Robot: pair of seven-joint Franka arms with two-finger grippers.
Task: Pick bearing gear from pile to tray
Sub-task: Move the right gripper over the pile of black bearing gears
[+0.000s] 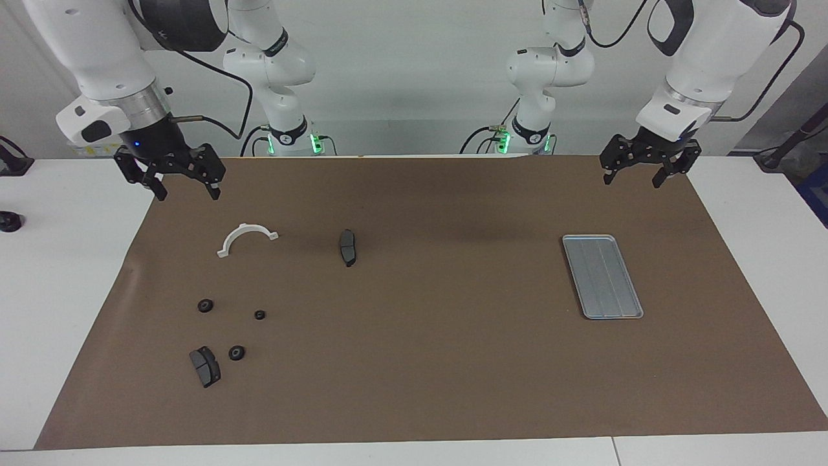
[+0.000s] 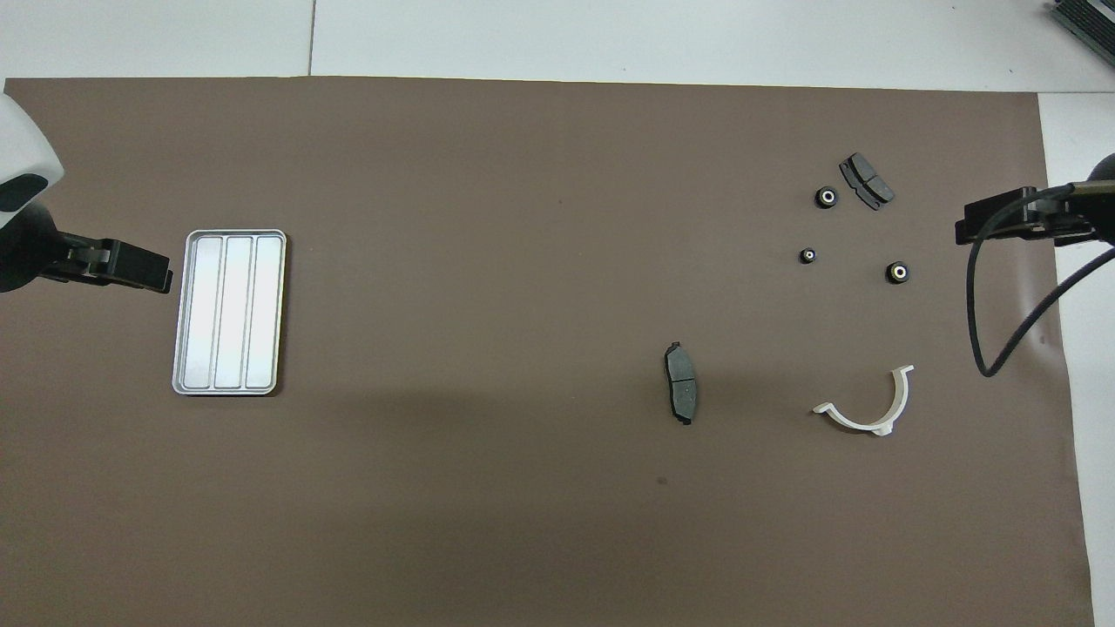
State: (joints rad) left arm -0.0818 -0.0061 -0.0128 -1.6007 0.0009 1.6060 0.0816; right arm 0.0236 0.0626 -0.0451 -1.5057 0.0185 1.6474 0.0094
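Note:
The pile lies toward the right arm's end of the brown mat. It holds three small black rings [image 1: 206, 305] [image 1: 259, 315] [image 1: 237, 353], a dark grey brake pad [image 1: 205, 366] beside the farthest ring, and a white half-ring bracket [image 1: 246, 238] nearer to the robots. A second brake pad [image 1: 348, 246] lies apart, toward the table's middle. The rings also show in the overhead view [image 2: 898, 273] [image 2: 807, 255] [image 2: 826, 197]. The silver tray [image 1: 601, 276] [image 2: 229, 312] lies empty toward the left arm's end. My right gripper [image 1: 184, 184] hangs open and empty over the mat's edge by the rings. My left gripper [image 1: 634, 176] hangs open and empty over the mat's edge by the tray.
The brown mat [image 1: 440, 336] covers most of the white table [image 1: 58, 272]. A black cable [image 2: 1002, 331] hangs from the right arm over the mat's edge. A small black knob [image 1: 10, 221] sits on the white table at the right arm's end.

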